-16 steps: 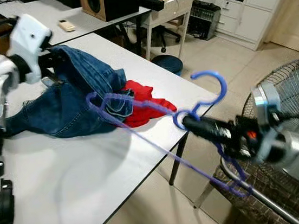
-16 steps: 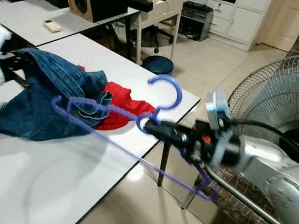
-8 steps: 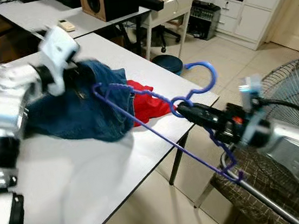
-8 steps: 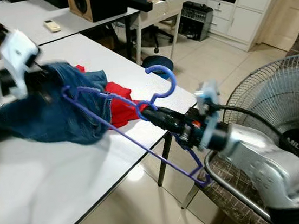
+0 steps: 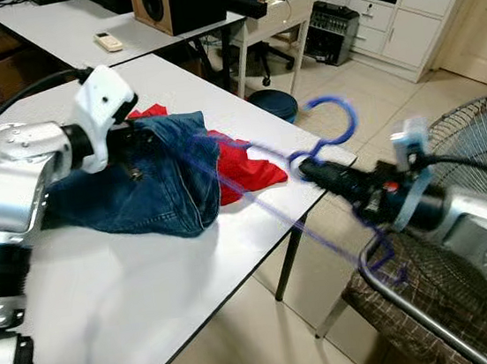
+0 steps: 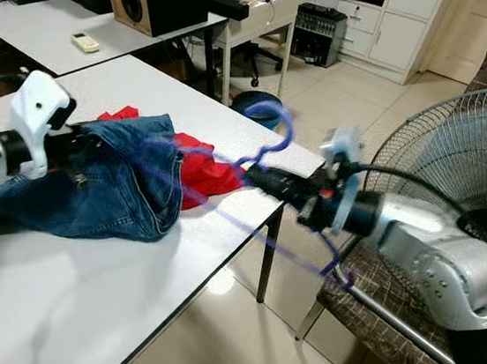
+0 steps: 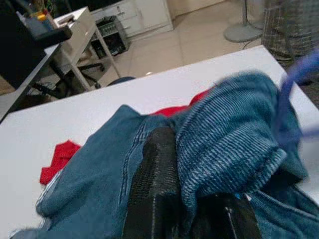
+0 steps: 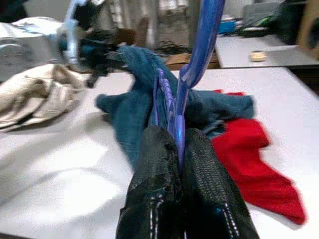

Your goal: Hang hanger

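My right gripper point(image 5: 311, 171) is shut on the neck of a blue-purple plastic hanger point(image 5: 331, 111), held off the white table's point(image 5: 115, 295) right edge; the hanger is motion-blurred, one arm reaching toward the jeans. In the right wrist view the hanger point(image 8: 198, 45) stands clamped between the black fingers point(image 8: 152, 174). My left gripper point(image 5: 128, 143) is shut on a fold of blue jeans point(image 5: 150, 180) lying on the table; in the left wrist view the denim point(image 7: 224, 144) wraps over the black fingers point(image 7: 154, 184). A red cloth point(image 5: 241, 164) lies under the jeans' right side.
A standing fan point(image 5: 479, 144) is at the right, a patterned chair seat with metal frame point(image 5: 419, 311) below my right arm. Behind stand a second table with a speaker point(image 5: 168, 0) and remote point(image 5: 108, 42), a desk, white cabinets. A beige cloth point(image 8: 35, 99) lies on the table.
The hanger still reaches toward the jeans, now blurred. My left gripper settled lower with the denim, and more red cloth shows.
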